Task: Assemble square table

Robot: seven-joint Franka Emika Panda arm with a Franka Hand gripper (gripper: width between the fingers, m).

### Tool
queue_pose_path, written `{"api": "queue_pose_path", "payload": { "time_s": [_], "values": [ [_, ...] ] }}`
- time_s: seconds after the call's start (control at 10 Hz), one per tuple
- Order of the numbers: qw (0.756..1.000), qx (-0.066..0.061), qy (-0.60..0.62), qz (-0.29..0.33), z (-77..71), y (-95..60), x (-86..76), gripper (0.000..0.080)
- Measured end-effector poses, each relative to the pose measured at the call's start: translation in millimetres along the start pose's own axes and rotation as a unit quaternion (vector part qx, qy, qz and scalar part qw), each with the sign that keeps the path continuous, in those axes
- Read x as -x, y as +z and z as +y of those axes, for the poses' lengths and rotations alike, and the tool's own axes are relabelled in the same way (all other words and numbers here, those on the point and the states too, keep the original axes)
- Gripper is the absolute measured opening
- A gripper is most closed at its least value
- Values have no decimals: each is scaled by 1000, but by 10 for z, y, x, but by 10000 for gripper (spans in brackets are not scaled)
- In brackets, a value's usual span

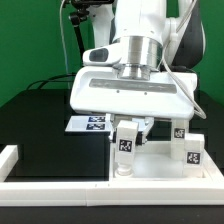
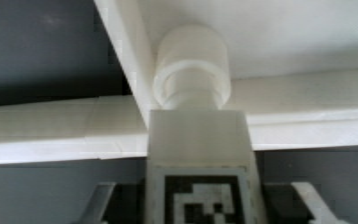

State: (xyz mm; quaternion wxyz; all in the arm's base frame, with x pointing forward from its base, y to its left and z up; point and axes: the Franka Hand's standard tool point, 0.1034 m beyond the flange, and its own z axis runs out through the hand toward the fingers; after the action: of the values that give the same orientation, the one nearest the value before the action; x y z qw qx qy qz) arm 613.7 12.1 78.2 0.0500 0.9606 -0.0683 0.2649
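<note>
The white square tabletop (image 1: 155,166) lies flat at the exterior view's lower right. Three white tagged legs stand on it: one at the front (image 1: 127,152), one at the right (image 1: 192,152) and one behind (image 1: 178,130). My gripper (image 1: 127,132) reaches down at a slant to the front leg, with a finger on each side of its top. In the wrist view this leg (image 2: 201,150) runs from between my fingers (image 2: 105,200) down to the tabletop (image 2: 51,130). A dark finger pad presses on each side of the leg, and my gripper (image 2: 204,203) is closed on it.
The marker board (image 1: 88,123) lies on the black table behind and to the left of the tabletop. A long white border rail (image 1: 60,192) runs along the front, with a short arm up the left side (image 1: 9,158). Cables hang behind the arm.
</note>
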Motion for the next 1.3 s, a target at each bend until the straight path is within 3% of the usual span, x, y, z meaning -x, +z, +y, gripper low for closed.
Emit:
{"api": "queue_pose_path", "payload": {
  "time_s": [0.4, 0.5, 0.6, 0.7, 1.3],
  "values": [
    [1000, 2, -2, -4, 8, 48, 45, 285],
    [1000, 2, -2, -4, 8, 49, 47, 363],
    [1000, 3, -2, -4, 9, 49, 48, 561],
    [1000, 3, -2, -4, 9, 50, 49, 622],
    [1000, 3, -2, -4, 9, 50, 49, 649]
  ]
}}
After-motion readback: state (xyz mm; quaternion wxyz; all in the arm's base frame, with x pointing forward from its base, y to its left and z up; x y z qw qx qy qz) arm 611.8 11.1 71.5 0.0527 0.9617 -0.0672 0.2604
